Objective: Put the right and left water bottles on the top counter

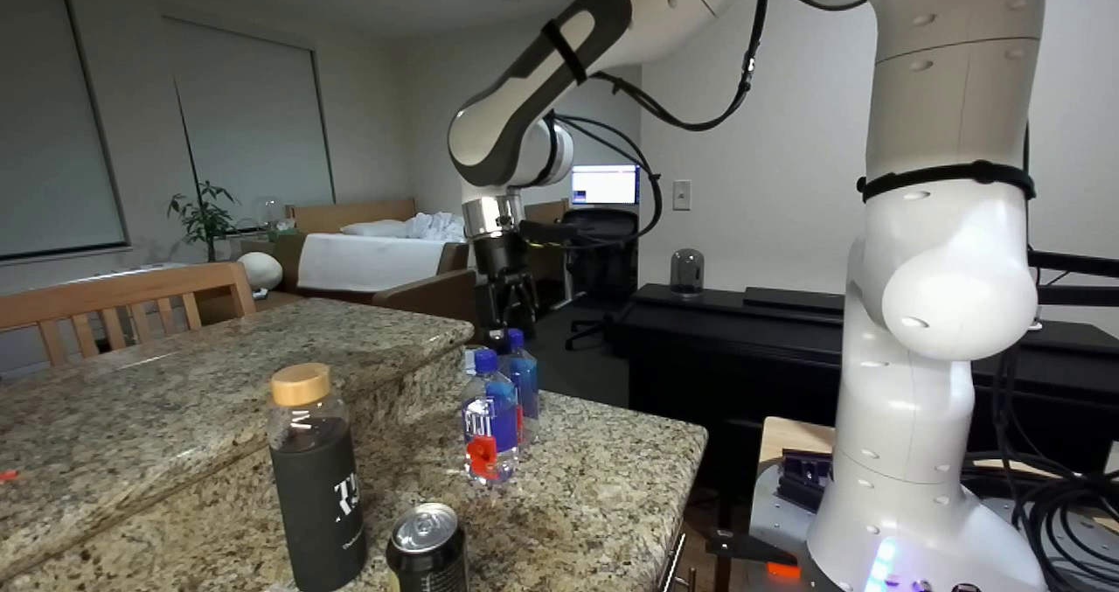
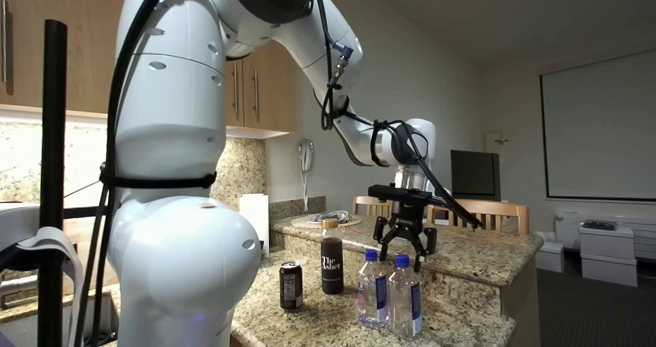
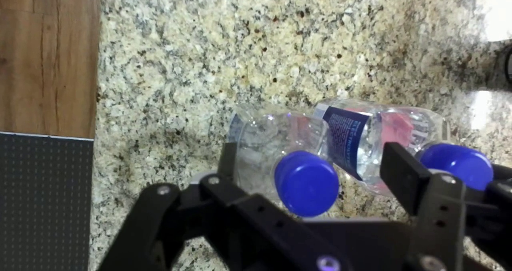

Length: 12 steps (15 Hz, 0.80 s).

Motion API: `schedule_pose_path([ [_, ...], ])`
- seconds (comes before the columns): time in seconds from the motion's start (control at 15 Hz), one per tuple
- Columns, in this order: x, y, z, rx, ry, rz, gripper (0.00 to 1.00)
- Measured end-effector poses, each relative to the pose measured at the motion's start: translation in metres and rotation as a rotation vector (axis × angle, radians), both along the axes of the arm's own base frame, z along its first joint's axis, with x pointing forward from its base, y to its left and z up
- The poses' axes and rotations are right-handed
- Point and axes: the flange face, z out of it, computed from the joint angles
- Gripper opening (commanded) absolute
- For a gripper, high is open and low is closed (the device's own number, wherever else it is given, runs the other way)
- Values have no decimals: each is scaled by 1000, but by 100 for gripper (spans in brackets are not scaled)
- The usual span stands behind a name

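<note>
Water bottles [image 2: 405, 306]: all vws; flask [image 1: 319, 496]: both ext. vws

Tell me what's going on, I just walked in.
A robot arm has its black gripper open at one water bottle, whose blue cap shows between the jaws in the wrist view; nothing looks gripped. A second water bottle, marked FIJI, stands close beside it, both upright on the lower granite tier. The plan seems to be moving them to the top counter, which neither has reached. A black Asher flask and a dark drinks can stand nearby.
</note>
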Motion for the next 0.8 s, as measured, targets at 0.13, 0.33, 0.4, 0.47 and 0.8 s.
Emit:
schedule_pose_path([
  [0.13,0,3,0,0,-1,6,47],
  [0.33,0,3,1,0,-2,6,28],
  [0.4,0,3,1,-1,-2,6,20],
  [0.47,0,3,2,-1,-3,5,15],
  [0.8,0,2,6,-6,-5,-7,15],
])
